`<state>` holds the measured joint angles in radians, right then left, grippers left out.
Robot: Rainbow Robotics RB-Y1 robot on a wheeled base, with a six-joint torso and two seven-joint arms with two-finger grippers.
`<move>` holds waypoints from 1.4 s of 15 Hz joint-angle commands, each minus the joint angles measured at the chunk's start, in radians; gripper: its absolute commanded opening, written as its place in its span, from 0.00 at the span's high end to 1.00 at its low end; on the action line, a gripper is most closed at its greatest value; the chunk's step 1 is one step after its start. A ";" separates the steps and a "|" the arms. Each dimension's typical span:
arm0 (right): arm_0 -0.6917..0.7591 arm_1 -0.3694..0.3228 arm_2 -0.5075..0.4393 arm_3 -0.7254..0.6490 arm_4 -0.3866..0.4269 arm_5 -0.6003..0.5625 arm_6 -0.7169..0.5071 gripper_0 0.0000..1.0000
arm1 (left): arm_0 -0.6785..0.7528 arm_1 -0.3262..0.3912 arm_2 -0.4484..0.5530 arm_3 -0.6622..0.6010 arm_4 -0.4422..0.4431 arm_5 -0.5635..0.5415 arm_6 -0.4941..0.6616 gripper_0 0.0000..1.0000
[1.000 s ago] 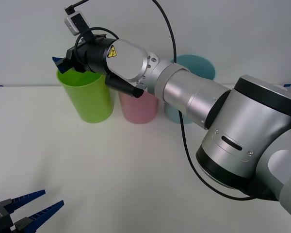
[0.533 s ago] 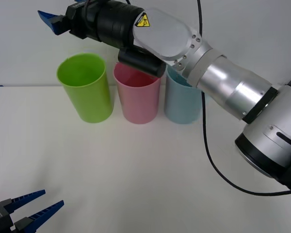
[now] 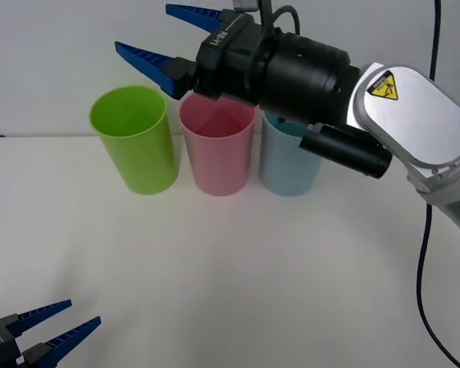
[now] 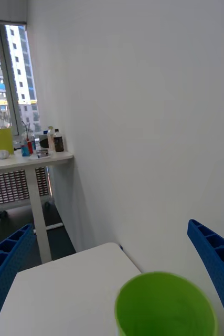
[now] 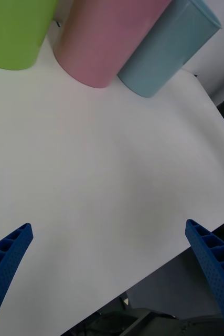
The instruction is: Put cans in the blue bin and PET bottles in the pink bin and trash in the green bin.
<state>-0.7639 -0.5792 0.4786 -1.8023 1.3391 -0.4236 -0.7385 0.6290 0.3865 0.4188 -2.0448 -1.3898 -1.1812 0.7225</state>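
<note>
The green bin [image 3: 134, 138], the pink bin [image 3: 217, 149] and the blue bin [image 3: 290, 162] stand upright in a row at the back of the white table [image 3: 230, 268]. My right gripper [image 3: 159, 40] hovers open and empty above the green and pink bins, fingers pointing left. Its wrist view looks along the wall, with the green bin [image 4: 166, 307] low between the spread fingers [image 4: 215, 262]. My left gripper [image 3: 52, 328] rests open and empty low at the front left corner. Its wrist view shows the green bin [image 5: 14, 31], pink bin [image 5: 106, 37] and blue bin [image 5: 167, 50]. Cans, PET bottles and trash are out of view.
A white wall rises right behind the bins. The table's edge [image 5: 159, 262] runs close to my left gripper. Far off in the right wrist view, a desk [image 4: 30, 157] with small bottles stands by a window.
My right gripper rose from the green bin's rim and drew back to the right, above the bins; its fingers now show spread wide. The left arm stayed still.
</note>
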 commanded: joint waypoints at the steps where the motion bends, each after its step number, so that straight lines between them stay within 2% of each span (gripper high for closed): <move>1: 0.230 0.055 -0.210 -0.150 0.112 -0.244 0.007 0.00 | 0.000 0.000 0.000 0.000 0.000 0.000 0.000 0.00; 3: 0.373 0.114 -0.334 -0.236 0.190 -0.422 0.016 0.00 | 0.000 0.000 0.000 0.000 0.000 0.000 0.000 0.00; 5: 0.472 0.137 -0.400 -0.288 0.218 -0.532 0.031 0.00 | 0.000 0.000 0.000 0.000 0.000 0.000 0.000 0.00; 8: 0.615 0.137 -0.480 -0.358 0.253 -0.641 0.067 0.00 | 0.000 0.000 0.000 0.000 0.000 0.000 0.000 0.00; 9: 0.669 0.137 -0.508 -0.364 0.253 -0.672 0.117 0.00 | 0.000 0.000 0.000 0.000 0.000 0.000 0.000 0.00; 16: 0.920 0.134 -0.626 -0.364 0.268 -0.745 0.314 0.00 | 0.000 0.000 0.000 0.000 0.000 0.000 0.000 0.00; 21: 0.997 0.131 -0.703 -0.361 0.296 -0.823 0.346 0.00 | 0.000 0.000 0.000 0.000 0.000 0.000 0.000 0.00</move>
<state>0.2233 -0.4478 -0.2160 -2.1634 1.6329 -1.2446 -0.3965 0.6289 0.3866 0.4188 -2.0448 -1.3898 -1.1812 0.7225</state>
